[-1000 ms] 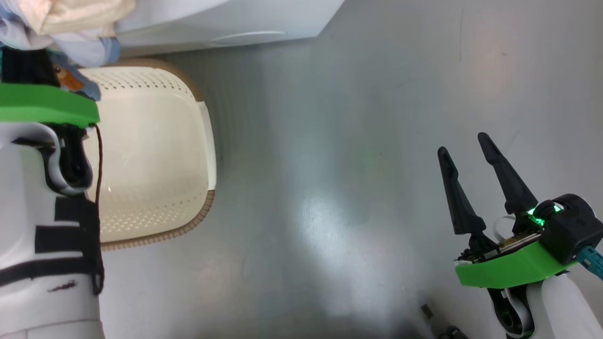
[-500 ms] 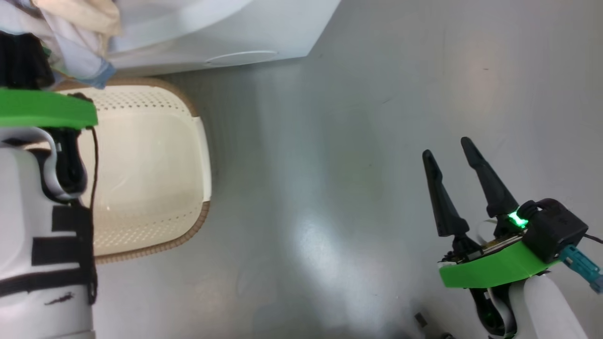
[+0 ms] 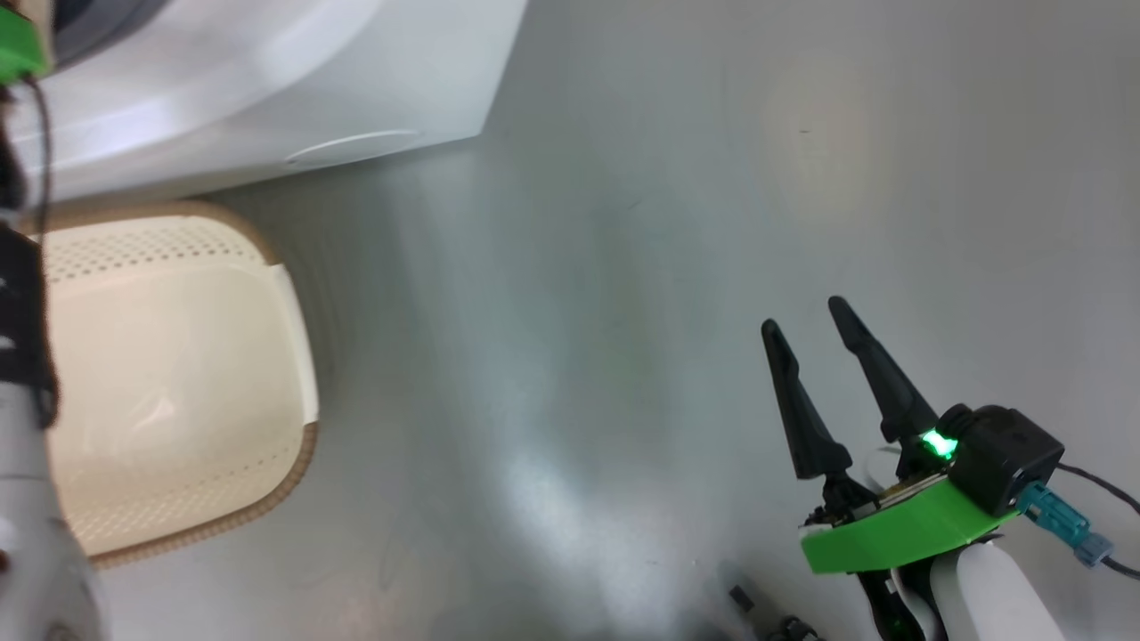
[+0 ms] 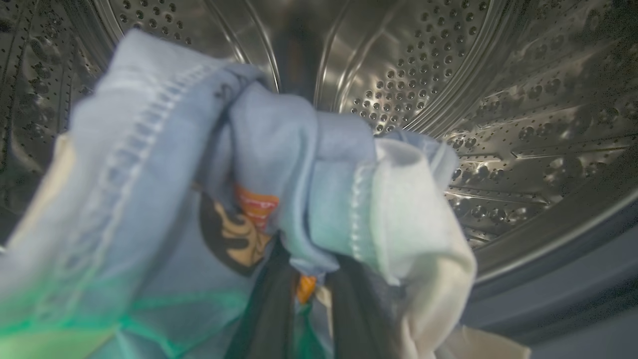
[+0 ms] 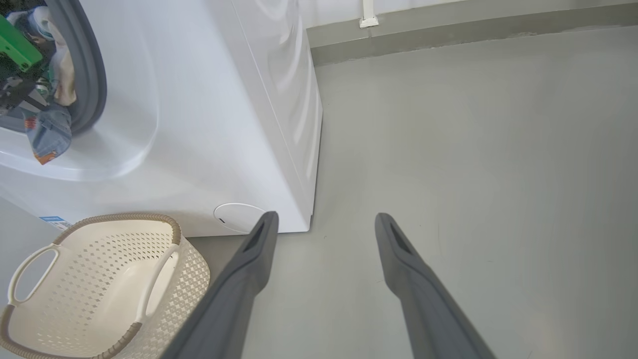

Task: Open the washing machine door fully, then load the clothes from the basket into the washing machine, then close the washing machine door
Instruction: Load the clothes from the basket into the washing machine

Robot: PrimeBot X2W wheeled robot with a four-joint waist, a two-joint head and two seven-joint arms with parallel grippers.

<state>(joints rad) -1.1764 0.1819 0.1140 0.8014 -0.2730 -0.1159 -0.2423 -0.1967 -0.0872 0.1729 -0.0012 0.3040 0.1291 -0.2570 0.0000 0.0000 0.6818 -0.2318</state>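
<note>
My left gripper (image 4: 309, 271) is shut on the clothes (image 4: 279, 164), a bundle of light blue printed fabric with cream cloth. It holds them at the mouth of the washing machine (image 5: 224, 124), facing the steel drum (image 4: 448, 75). In the right wrist view a blue end of the clothes (image 5: 47, 134) hangs over the grey gasket (image 5: 92, 75). The cream basket (image 3: 178, 374) stands on the floor before the machine, with nothing showing inside it. My right gripper (image 3: 802, 314) hovers open above the floor, off to the right. The washing machine door is out of view.
Grey floor (image 3: 623, 267) stretches to the right of the machine. The round lower flap (image 5: 234, 217) and a blue label (image 5: 50, 219) sit low on the machine's front, just behind the basket (image 5: 99, 279). A wall base with a white pipe (image 5: 369, 15) runs at the back.
The head camera has swung, shifting the whole picture left. My left arm has carried the clothes up from above the basket to the machine's opening. The right gripper stays open.
</note>
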